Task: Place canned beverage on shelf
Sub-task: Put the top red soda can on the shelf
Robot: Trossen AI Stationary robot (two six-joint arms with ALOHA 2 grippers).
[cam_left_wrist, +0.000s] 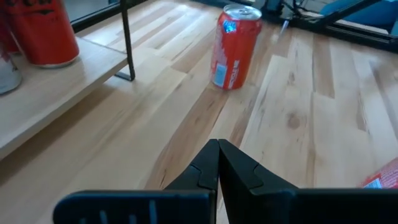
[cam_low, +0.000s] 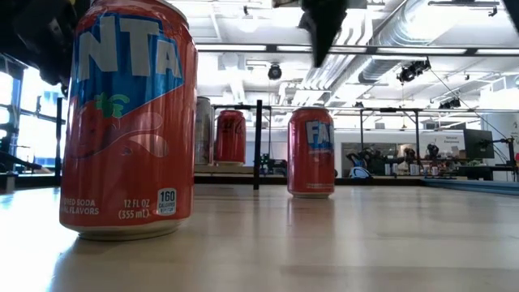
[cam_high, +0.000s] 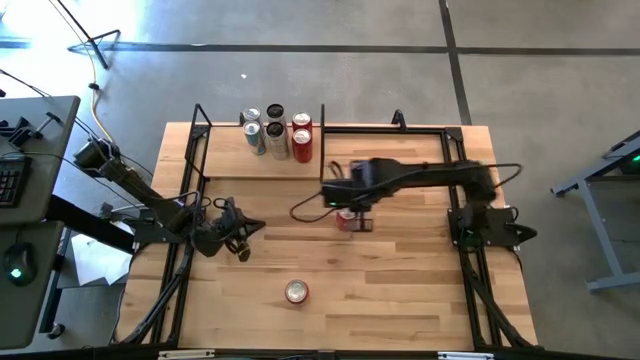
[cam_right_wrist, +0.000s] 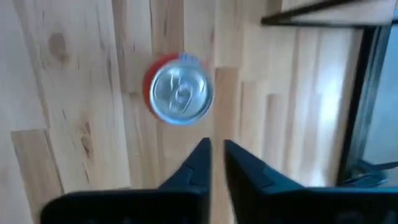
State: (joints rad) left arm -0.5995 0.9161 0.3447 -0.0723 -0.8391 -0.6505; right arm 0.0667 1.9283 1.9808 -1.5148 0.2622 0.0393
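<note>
You are looking across a slatted wooden table (cam_high: pixel 400 290) standing on a grey concrete floor (cam_high: pixel 330 70) crossed by dark lines. A desk (cam_high: pixel 30 200) is sitting beside it. Overhead, silver ducts (cam_low: pixel 381 32) are running under a bright white ceiling (cam_low: pixel 243 24), and daylight is coming through windows (cam_low: pixel 16 122).

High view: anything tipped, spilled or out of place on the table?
Nothing spilled or tipped. Two red cans stand upright off the shelf: one under the right tool, one near the table's front edge. The shelf cans look orderly.

Six cans (cam_high: pixel 276 132) stand on the shelf (cam_high: pixel 230 160); two more cans (cam_high: pixel 346 219) stand apart on the tabletop (cam_high: pixel 400 290).
</note>
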